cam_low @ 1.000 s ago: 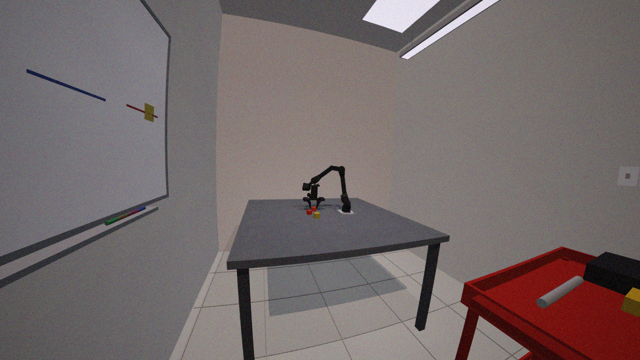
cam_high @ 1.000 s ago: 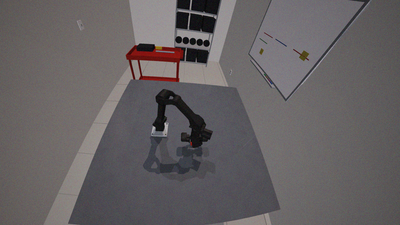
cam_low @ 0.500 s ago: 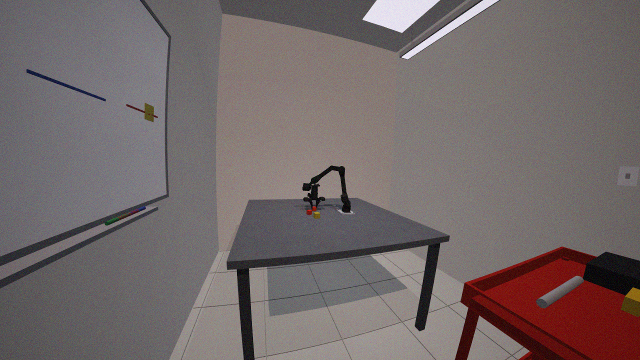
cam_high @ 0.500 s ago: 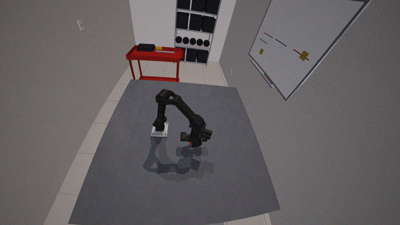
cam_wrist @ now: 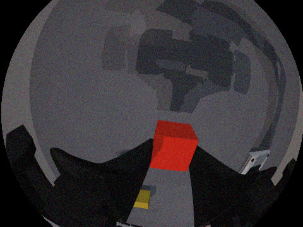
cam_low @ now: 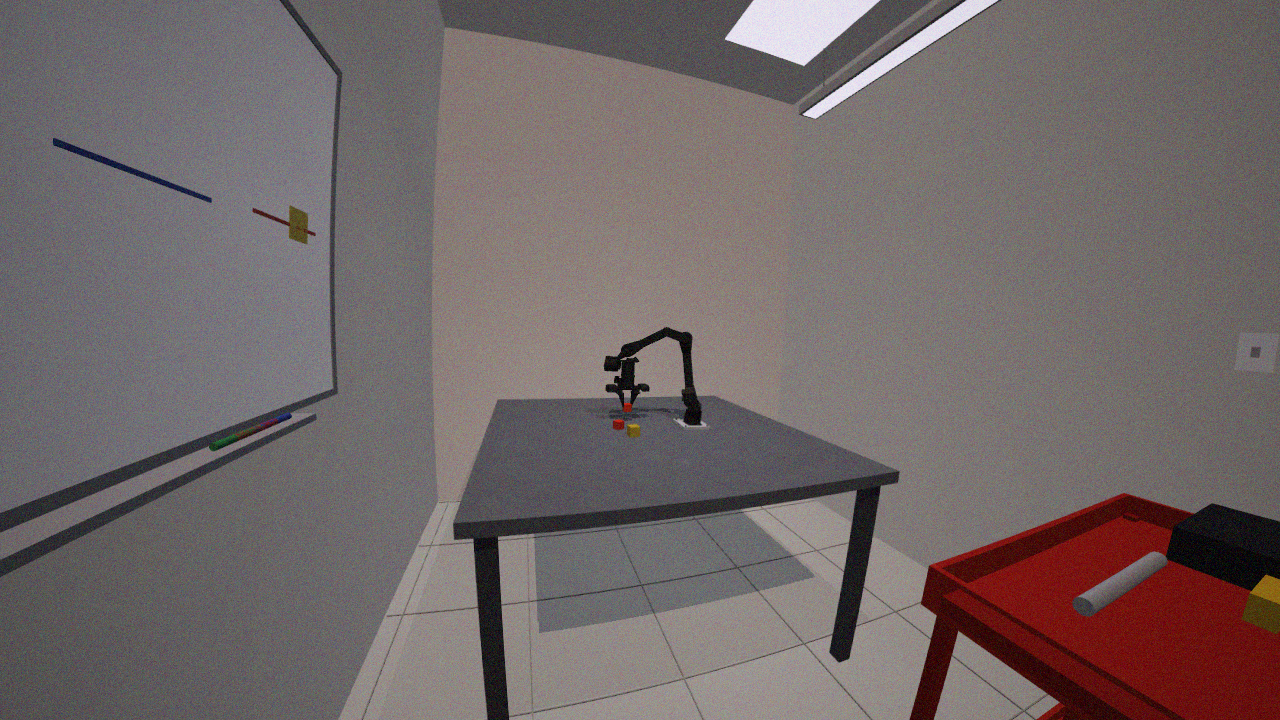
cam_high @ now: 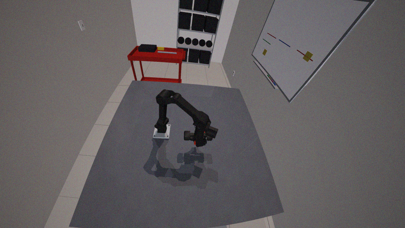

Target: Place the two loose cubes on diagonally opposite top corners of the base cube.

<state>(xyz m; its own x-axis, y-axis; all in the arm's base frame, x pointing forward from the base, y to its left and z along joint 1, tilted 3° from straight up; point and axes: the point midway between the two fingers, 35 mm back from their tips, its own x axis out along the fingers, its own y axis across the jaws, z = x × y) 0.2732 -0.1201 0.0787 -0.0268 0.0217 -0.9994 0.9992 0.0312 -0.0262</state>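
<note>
- While nothing stands on any cube yet, the grey table (cam_low: 716, 474) carries all what the task needs: in the exterior view two small cubes rest on it, to the left of my arm's mount.
- My arm (cam_high: 186, 106) bends over from its mount and points its wrist straight down over the middle of the table.
- My gripper (cam_wrist: 172, 145) is partly closed, with the fingers pressed on two opposite sides of the red cube (cam_wrist: 170, 153). The grip looks firm and the cube looks level to me.
- This red cube hangs above the table, not touching it. Its shadow lies well apart from it in the wrist view, so I judge it is clear of the surface.
- Another red cube (cam_low: 617, 424) and the yellow cube (cam_low: 633, 430) sit just beside each other on the table, below and in front of my gripper. I cannot tell from these views which of them is the fixed base.
- I judge the task is in its early part: the first loose cube is picked. What is left is to carry it over one top corner of the base, set it down level, let go, then do the same with the second loose cube on the opposite corner with a small gap, and withdraw.
</note>
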